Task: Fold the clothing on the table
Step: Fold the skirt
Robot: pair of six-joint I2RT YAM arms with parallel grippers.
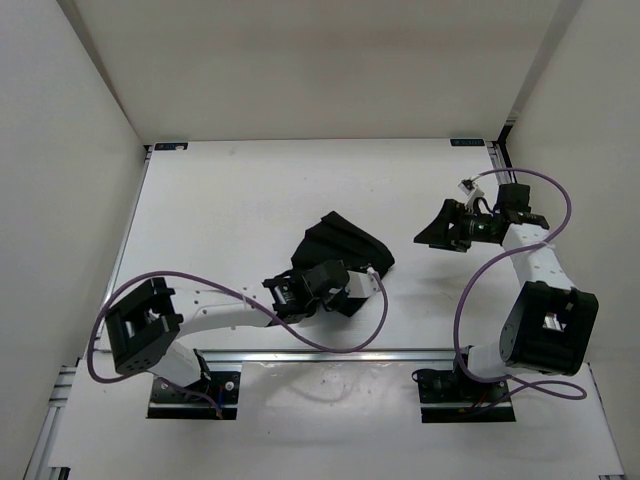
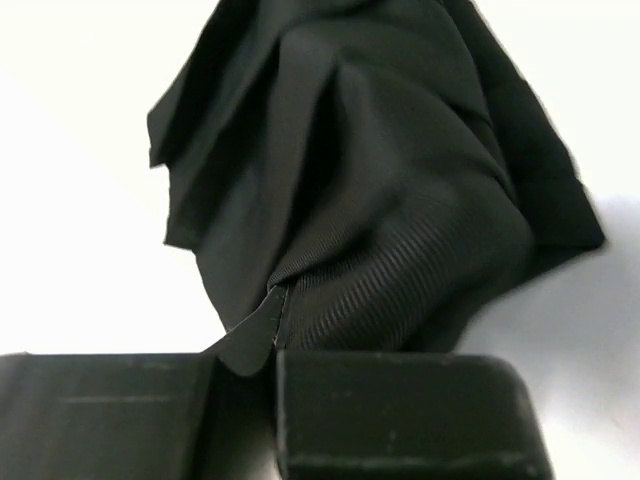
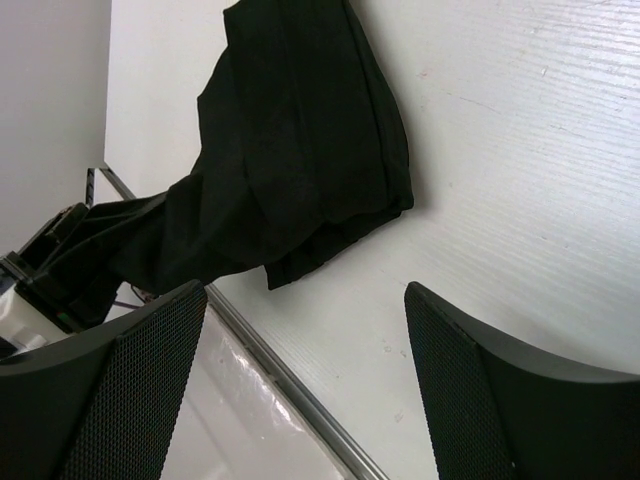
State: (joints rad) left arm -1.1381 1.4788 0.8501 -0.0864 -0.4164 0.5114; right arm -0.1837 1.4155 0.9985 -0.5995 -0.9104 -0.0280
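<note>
The black clothing lies crumpled in a heap on the white table, near its middle. My left gripper sits at the heap's near side. In the left wrist view its jaws are shut on a ribbed edge of the clothing, and a small flap of cloth sticks out between the fingers. My right gripper hovers to the right of the heap, apart from it. It stands open with nothing between its mesh pads, and the clothing lies beyond it.
A metal rail runs along the table's front edge. White enclosure walls stand on the left, right and back. A purple cable loops off the left arm near the front rail.
</note>
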